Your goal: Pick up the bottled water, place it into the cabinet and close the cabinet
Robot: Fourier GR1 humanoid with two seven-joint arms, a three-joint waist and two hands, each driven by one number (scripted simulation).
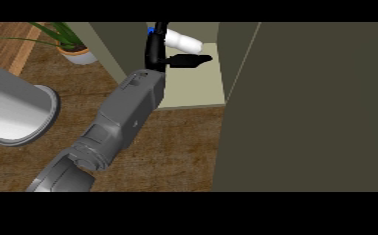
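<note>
Inside the cabinet (pixel 193 86), the left hand (pixel 159 49) has its fingers straight, just below the water bottle (pixel 182 41)

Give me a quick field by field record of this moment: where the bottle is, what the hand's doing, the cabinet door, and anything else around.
bottled water: white bottle lying on its side inside the cabinet, blue cap end by the hand
hand: one black hand reaching into the cabinet, fingers straight, just below the bottle; which arm it is cannot be told
cabinet: shelf pale
cabinet door: open, filling the view's right
nearby: potted plant upper left; grey round object at left
task state: bottle in, door not yet closed
</note>
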